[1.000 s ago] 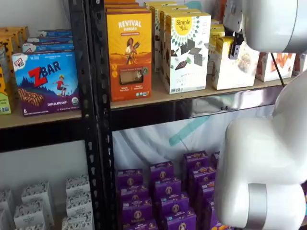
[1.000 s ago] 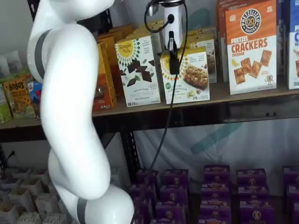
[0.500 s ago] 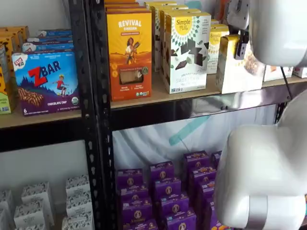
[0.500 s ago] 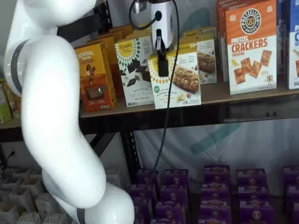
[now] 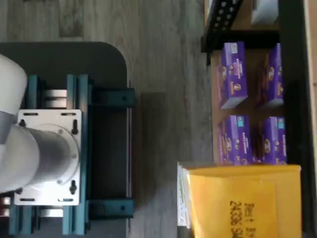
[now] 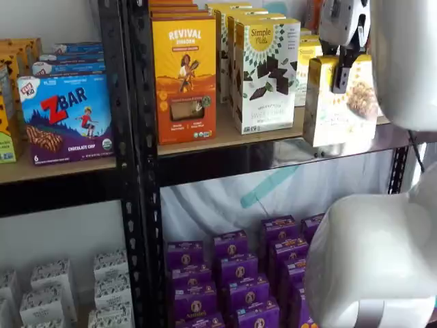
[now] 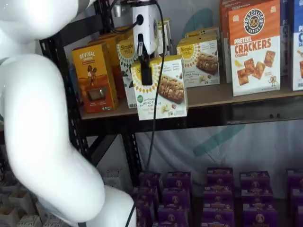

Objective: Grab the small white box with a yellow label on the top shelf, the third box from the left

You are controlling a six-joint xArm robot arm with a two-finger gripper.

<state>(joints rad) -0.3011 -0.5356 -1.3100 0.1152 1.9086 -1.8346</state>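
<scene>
The small white box (image 7: 161,87), a short Simple Mills carton with a yellow sunburst label and a cookie picture, hangs in front of the top shelf (image 7: 246,94), clear of its black front rail. My gripper (image 7: 146,75) is shut on the box's top, one black finger showing down its front. In a shelf view the box (image 6: 341,102) hangs past the shelf's front edge (image 6: 273,154) with the gripper (image 6: 339,80) on it. The wrist view shows the box's yellow top (image 5: 242,201) close up.
On the top shelf stand the taller white Simple Mills box (image 6: 266,72), an orange Revival box (image 6: 183,78), another short Simple Mills carton (image 7: 201,56) and an orange crackers box (image 7: 254,45). Purple boxes (image 7: 218,189) fill the level below. My white arm (image 7: 42,113) stands in front.
The gripper has drawn the small white box forward off the top shelf, out past the front rail. The arm has swung with it.
</scene>
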